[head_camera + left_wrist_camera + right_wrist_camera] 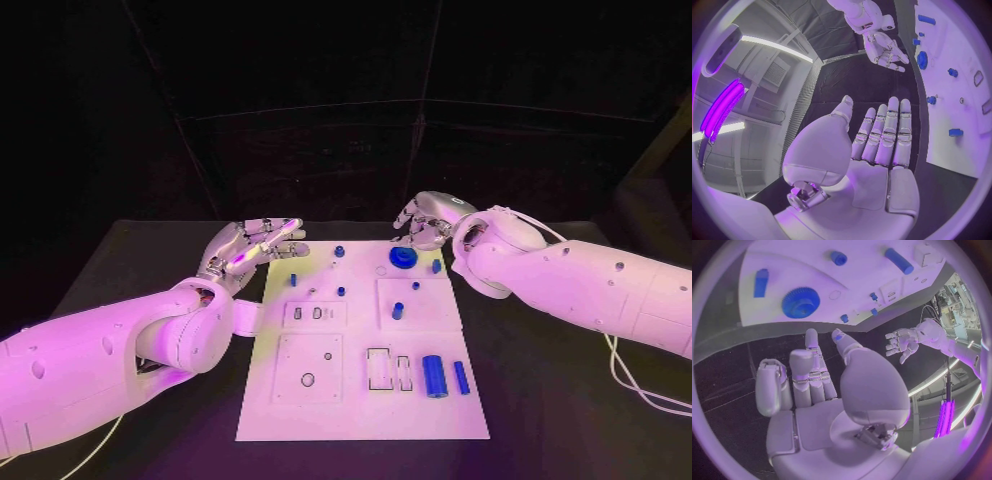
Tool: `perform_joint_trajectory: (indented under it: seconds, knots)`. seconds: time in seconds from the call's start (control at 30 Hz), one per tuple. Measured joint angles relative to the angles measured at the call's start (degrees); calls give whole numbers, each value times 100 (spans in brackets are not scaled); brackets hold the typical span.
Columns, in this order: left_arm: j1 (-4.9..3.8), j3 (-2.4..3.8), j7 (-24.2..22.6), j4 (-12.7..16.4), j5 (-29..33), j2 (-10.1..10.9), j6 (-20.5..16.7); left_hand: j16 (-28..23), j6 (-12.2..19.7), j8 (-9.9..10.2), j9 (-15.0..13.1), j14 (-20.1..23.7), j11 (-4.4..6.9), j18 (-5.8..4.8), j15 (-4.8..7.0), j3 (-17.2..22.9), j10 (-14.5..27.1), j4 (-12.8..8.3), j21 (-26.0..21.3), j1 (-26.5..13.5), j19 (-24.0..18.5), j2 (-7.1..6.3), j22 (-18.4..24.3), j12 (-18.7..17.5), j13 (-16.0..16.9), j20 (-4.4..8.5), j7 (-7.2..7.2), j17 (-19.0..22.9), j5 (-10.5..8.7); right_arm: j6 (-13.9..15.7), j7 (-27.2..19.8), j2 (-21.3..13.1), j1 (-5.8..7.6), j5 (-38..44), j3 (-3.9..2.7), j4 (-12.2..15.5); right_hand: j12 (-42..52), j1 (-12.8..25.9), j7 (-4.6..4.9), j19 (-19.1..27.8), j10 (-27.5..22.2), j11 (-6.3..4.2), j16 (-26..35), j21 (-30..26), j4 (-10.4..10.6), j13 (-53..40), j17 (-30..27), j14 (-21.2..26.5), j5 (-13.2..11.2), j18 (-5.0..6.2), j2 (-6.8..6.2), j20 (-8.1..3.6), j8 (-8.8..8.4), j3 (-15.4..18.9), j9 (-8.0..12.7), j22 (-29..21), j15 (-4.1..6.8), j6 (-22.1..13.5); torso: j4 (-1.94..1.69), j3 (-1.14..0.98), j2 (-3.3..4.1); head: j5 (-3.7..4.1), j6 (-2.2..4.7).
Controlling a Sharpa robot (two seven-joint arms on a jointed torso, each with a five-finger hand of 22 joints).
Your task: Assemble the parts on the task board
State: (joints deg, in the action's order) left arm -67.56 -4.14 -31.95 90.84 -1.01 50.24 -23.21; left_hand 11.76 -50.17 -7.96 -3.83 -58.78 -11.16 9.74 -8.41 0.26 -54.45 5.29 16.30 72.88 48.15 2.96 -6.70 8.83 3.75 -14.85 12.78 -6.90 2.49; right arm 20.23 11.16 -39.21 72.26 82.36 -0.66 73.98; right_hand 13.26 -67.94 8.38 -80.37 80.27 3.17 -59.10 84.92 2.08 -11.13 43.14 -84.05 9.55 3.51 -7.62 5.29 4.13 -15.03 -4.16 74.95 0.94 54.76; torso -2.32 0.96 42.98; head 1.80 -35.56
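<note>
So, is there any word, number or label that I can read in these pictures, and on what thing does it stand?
None: no text can be read.
Task board: no print to be seen on it.
Blue gear and the other parts: no marks to be seen.
Left hand, right hand: no lettering to be seen.

We see two smooth white arms with small round holes, each ending in a silver hand, the left hand (pixel 254 246) and right hand (pixel 428 220), and thin white cables.

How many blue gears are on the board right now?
1: the blue gear lies near the task board's far edge, close to the right hand. Hidden ones seem unlikely.
</note>
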Motion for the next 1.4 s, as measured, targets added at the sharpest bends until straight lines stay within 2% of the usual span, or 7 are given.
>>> perform_joint_trajectory:
  seconds: [0.07, 0.2, 0.3, 0.57, 0.77, 0.83, 1.4]
  knots:
    - [0, 0, 1, 5, 0, 1, 1, 0, 0, 0, 0, 0, 0, 0, 0, 0, 0, 0, 0, 0, 0, 0, 0, 0, 0, 0, 0, 0, 0, -69, 55, -132, -1, -162, -11, 52, 335, 70, 20, -3, -75, 3, -262, 0, 220, -367, 307, 0, 115, 0, -36, 3, -16, 371, 11, 0, 0, -209, 20, -5, -4, 13, 9]
    - [0, 0, 1, 1, 0, -10, 2, 0, 0, 0, 0, 0, 0, 0, 0, 0, 0, 0, 0, 0, 0, 0, 0, 0, 0, 0, 0, 0, 0, -244, 148, -232, -1, -356, -17, 71, 1452, -387, 75, -56, -825, 45, -682, 27, 727, -1651, 746, 0, 147, 1, 230, 57, 83, 1276, -25, 0, 0, -416, 44, -15, -6, 33, 16]
    - [0, 1, 1, -9, 0, -25, 4, 0, 0, 0, 0, 0, 0, 0, 0, 0, 0, 0, 0, 0, 0, 0, 0, 0, 0, 0, 0, 0, 0, -379, 211, -222, -3, -427, -17, 9, 1823, -683, 69, -83, -1011, 61, -834, 64, 821, -2063, 929, 0, 147, 1, 277, 44, 83, 1531, -26, -1, 0, -461, 46, -18, -6, 52, 15]
    - [0, 1, 4, -48, 0, -64, 13, 0, 0, -1, 0, 0, 0, 0, 0, 0, 0, 0, 0, 0, 0, 0, -1, 0, 0, 0, 0, 0, 0, -644, 306, -42, -6, -495, -18, -224, 2152, -931, 85, -104, -1110, 62, -1063, 67, 882, -2426, 1227, 0, 199, 2, 388, 65, 117, 1767, -25, -1, 0, -479, 25, -16, -1, 59, -14]
    - [0, 1, 8, -74, 0, -70, 14, 0, 0, -1, 0, 0, 0, 0, 0, 16, 0, -15, 0, 0, 0, 0, 4, 0, 1, 0, 0, 0, 0, -799, 321, 90, -12, -462, -17, -368, 3140, -1159, 74, -155, -1063, 80, -1703, 94, 857, -3358, 2194, 0, 212, -1, 402, 74, 149, 2043, -25, -2, 0, -556, 27, -12, -1, 29, -35]
    - [1, 0, 9, -77, 0, -74, 16, 0, 0, -1, 0, 0, 0, 0, 0, 14, 0, -17, 0, 0, 0, 0, 4, 0, 1, 0, 0, 0, 0, -843, 324, 110, -15, -443, -17, -394, 3429, -1269, 73, -155, -1020, 80, -1794, 94, 829, -3636, 2331, 2, 212, -89, 425, 74, 181, 2088, -25, -2, -2, -556, 27, -10, -1, 26, -41]
    - [2, 0, 12, -128, -1, -104, 19, -22, 0, 19, 4, 0, 0, 0, 0, -1, 0, -31, 0, 0, 0, 0, 5, 0, 1, 0, 0, 0, 0, -1090, 331, 272, -70, -272, -15, -563, 4554, -1446, 73, -187, -788, 92, -2127, 115, 773, -4696, 2899, 1, 259, -88, 592, 82, 250, 2286, -24, -2, -43, -556, 34, -10, -1, -5, -68]
